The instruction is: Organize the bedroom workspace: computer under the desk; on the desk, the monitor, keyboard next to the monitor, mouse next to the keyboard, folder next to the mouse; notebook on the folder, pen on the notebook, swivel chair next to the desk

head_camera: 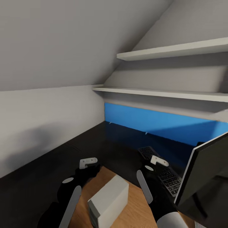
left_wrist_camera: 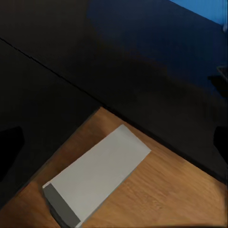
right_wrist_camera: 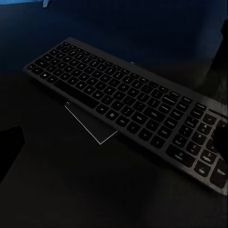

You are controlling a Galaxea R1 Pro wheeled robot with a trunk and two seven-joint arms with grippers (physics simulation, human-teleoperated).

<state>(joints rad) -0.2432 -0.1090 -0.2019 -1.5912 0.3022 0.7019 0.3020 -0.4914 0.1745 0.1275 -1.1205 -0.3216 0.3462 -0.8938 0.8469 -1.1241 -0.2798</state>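
Seen from the head: glossy black table (head_camera: 95, 142) stretching from 9 to 3 o'clock, its blue back panel (head_camera: 164, 122) at 2 o'clock under two white shelves (head_camera: 177, 50). Cut off at the right edge, at 4 o'clock: the monitor (head_camera: 205, 171), shown only in part and from an angle, stand mostly hidden. Just left of it, lying on the table: the keyboard (head_camera: 166, 174), partly covered by the right arm and the monitor's edge; clearer in the right wrist view (right_wrist_camera: 137, 114), dark keys in a grey frame, number-pad end running out of view. Faint pale outline of a thin, flat thing (right_wrist_camera: 90, 124) tucked at the keyboard's near edge, too dark to identify.

At 6 o'clock, low on the wood floor (head_camera: 139, 202) in front of the table: the computer (head_camera: 109, 199), light grey, standing upright, darker front panel visible from the left wrist (left_wrist_camera: 97, 178); lower end cut off.

Left fingers (head_camera: 88, 162) hovering over the table's front edge at 7 o'clock, right fingers (head_camera: 159, 160) above the keyboard at 5 o'clock; both holding nothing, open or closed impossible to tell.
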